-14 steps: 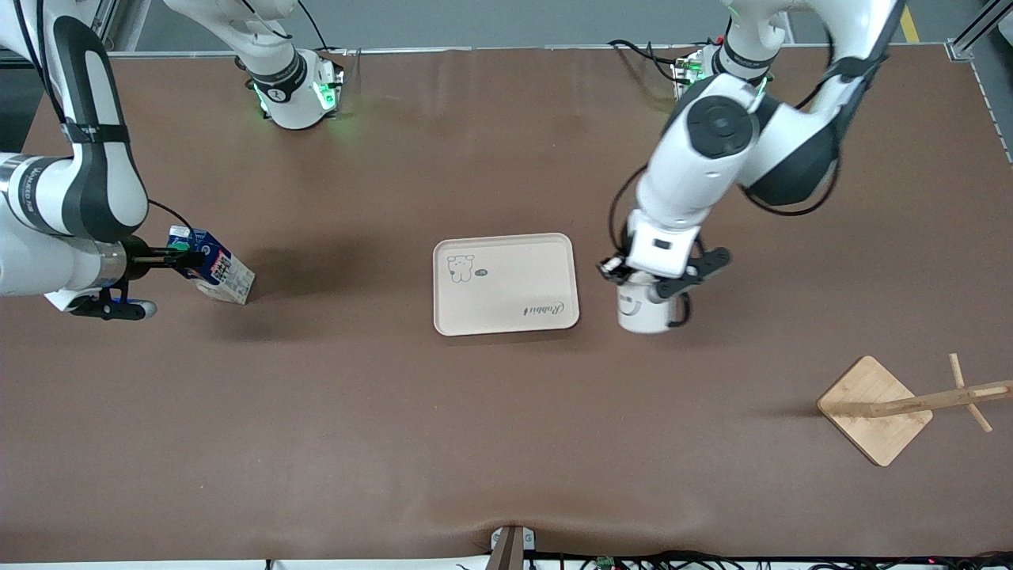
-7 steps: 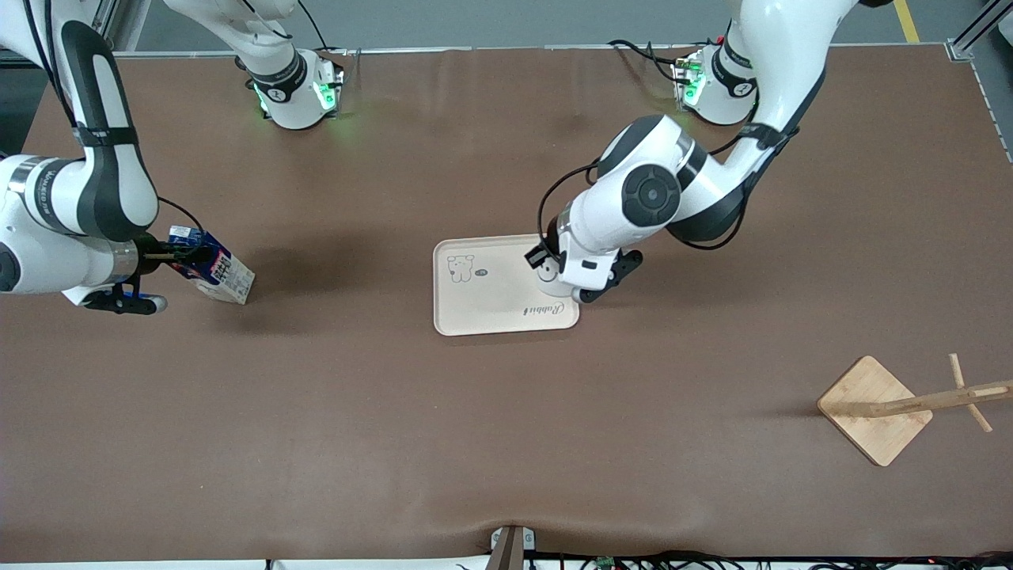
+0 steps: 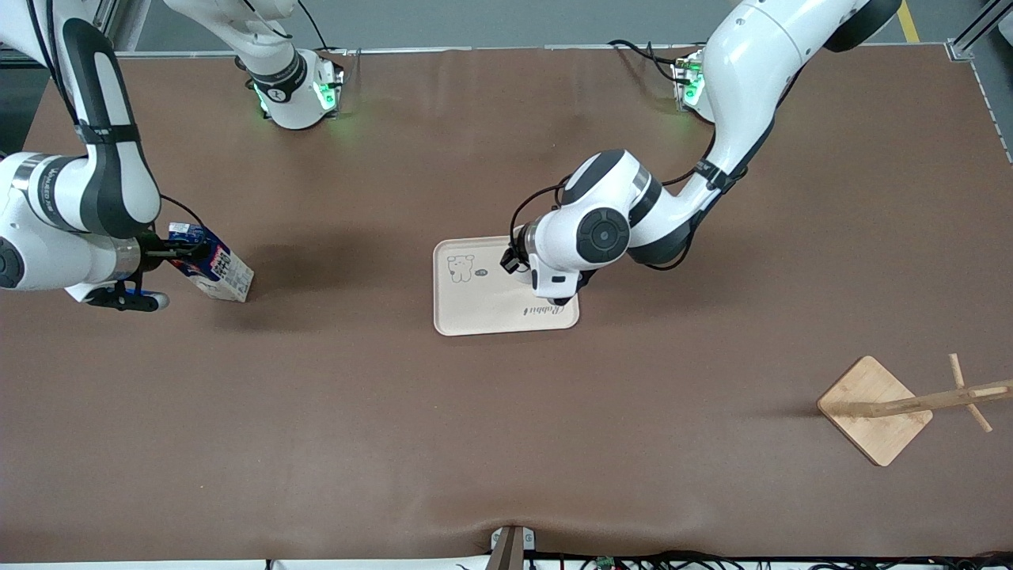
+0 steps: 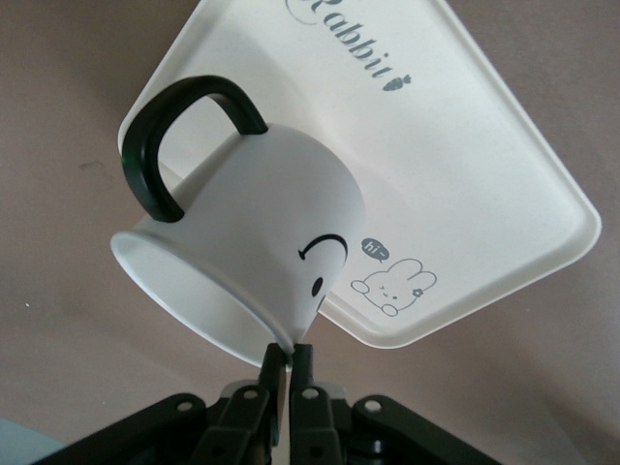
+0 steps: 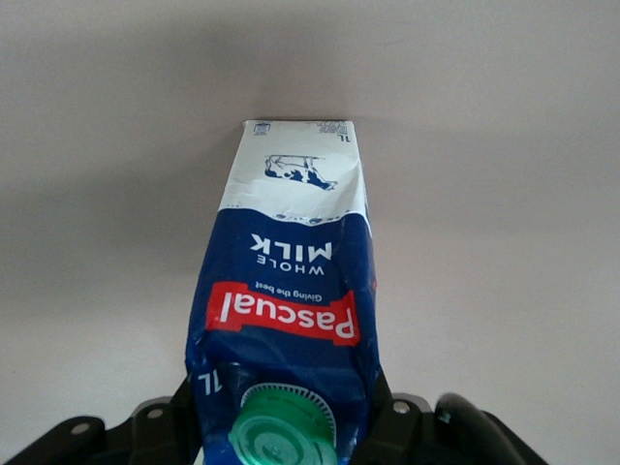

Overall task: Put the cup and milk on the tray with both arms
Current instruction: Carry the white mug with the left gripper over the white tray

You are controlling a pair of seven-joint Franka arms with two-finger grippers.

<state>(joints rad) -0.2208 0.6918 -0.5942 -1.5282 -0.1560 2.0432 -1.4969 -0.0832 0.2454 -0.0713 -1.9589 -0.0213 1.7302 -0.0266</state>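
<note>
Look at your left gripper (image 4: 289, 373) first: its two black fingers are pinched together on the rim of the cup (image 4: 254, 254), which hangs tilted from them just above the tray (image 4: 465, 145), mouth toward the wrist camera and loop handle upward in that view. The cup is smooth matte white, a rounded cylinder with a curved black handle and a smiley face on its side. Below it, the tray is a flat, pale beige rectangle with rounded corners and a low lip, printed with a small rabbit and "Rabbit" script; in the front view the left arm's wrist covers the tray's (image 3: 475, 305) corner toward the left arm's end. Your right gripper (image 5: 281, 426) is clamped on the top of the milk (image 5: 286, 281), flanking the ribbed green cap. The glossy blue carton (image 3: 212, 267) stands upright, its pale base on the brown table (image 3: 506, 443).
</note>
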